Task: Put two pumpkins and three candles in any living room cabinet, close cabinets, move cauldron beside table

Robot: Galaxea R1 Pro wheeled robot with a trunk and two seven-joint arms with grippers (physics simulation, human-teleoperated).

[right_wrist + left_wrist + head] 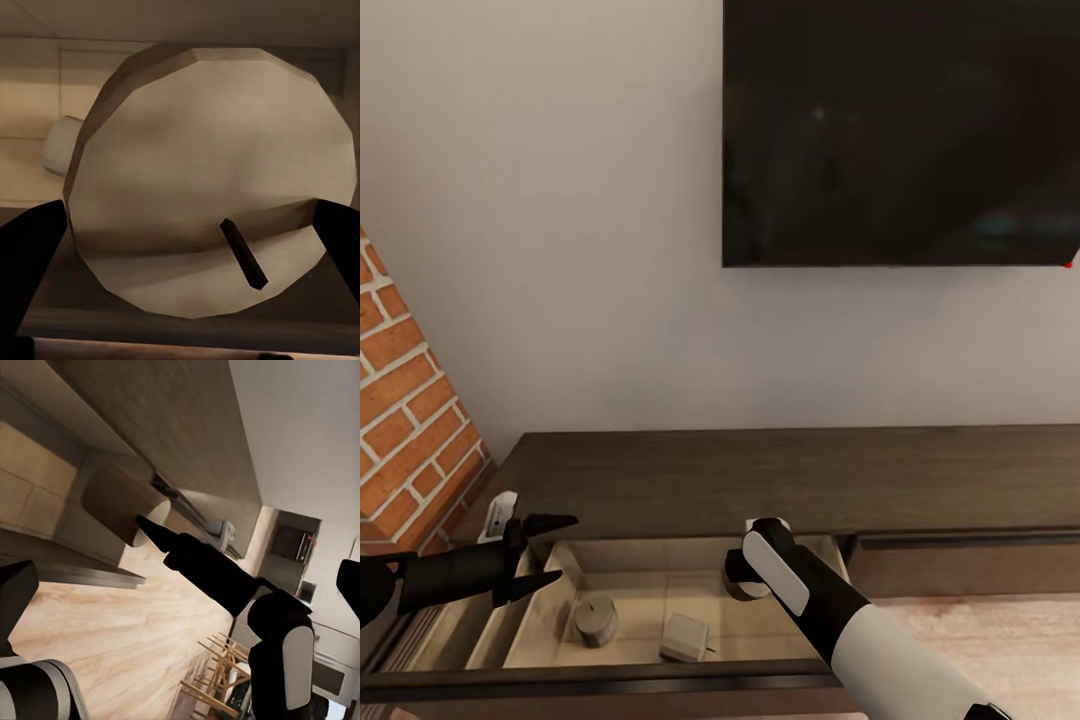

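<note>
My right gripper [184, 225] is closed around the third candle [206, 180], a fat beige cylinder with a dark wick, and holds it over the open drawer of the cabinet [780, 475], at about six o'clock in my head view. Two candles already lie on the pale drawer floor: a round one [597, 620] and a blockier one [685, 637] just beside it. My left gripper [540, 552] hangs open and empty at eight o'clock. Released from this height, I reckon, the candle could roll and knock its neighbours.
</note>
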